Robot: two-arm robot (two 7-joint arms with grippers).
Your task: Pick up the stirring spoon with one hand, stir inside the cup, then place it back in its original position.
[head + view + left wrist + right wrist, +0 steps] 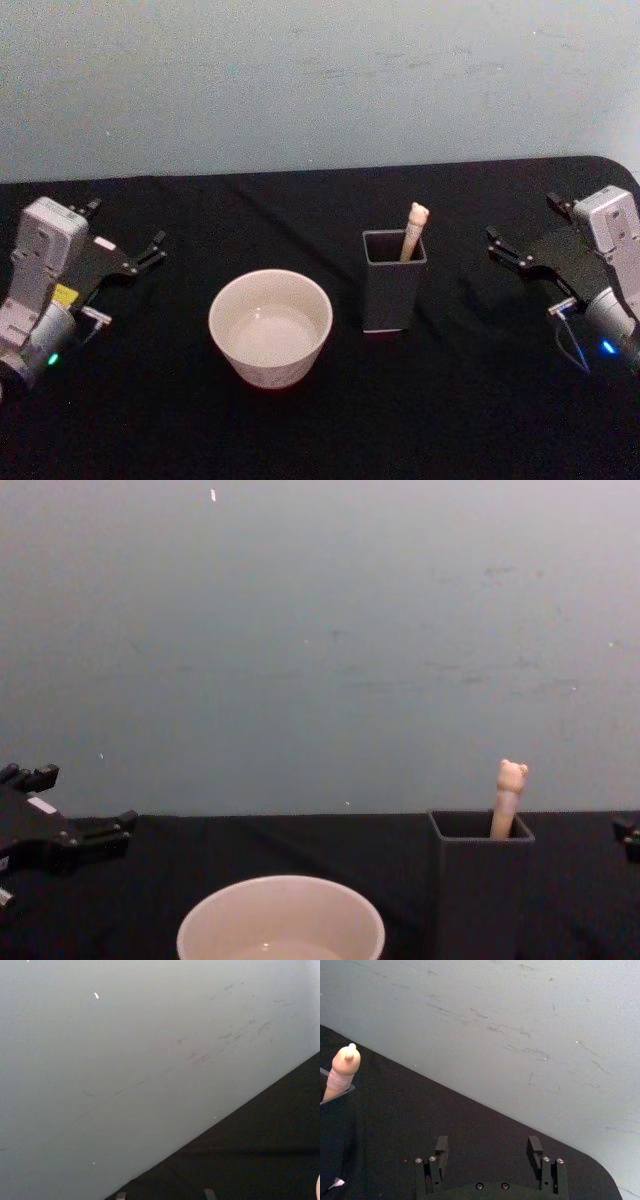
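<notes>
**Clerk:** Setting?
**Checker:** Pale grey-blue scuffed wall (300,80) behind, black cloth-covered tabletop (460,400) in front. Landmark item is a tall dark grey square holder (392,295), upright at mid-tabletop.

**Clerk:** Task items, placed against that holder?
**Checker:** Item one is a slim stirring spoon with pale beige bear-head handle (413,228). It stands inside the holder and leans toward the far right corner. The handle top shows above the rim, with neck and bowl hidden within. Item two is a wide round cream-white cup (270,325), upright, near the holder's left side and not touching it. Contents, if any, cannot be told.

**Clerk:** Grippers?
**Checker:** Entry one, the left gripper (122,224), sits well to the holder's left, beyond the cup, jaws apart and holding nothing. Entry two, the right gripper (525,222), sits well to the holder's right, jaws apart and holding nothing.

**Clerk:** Step in hand?
**Checker:** Judged the very start. Pick-up is not yet begun, and stirring and return are both outstanding.

**Clerk:** Next move calls for?
**Checker:** Probably the right gripper, being on the spoon's side. It would come over the holder, jaws closing on the exposed handle, then lift straight enough to clear the rim without tipping the holder.
</notes>
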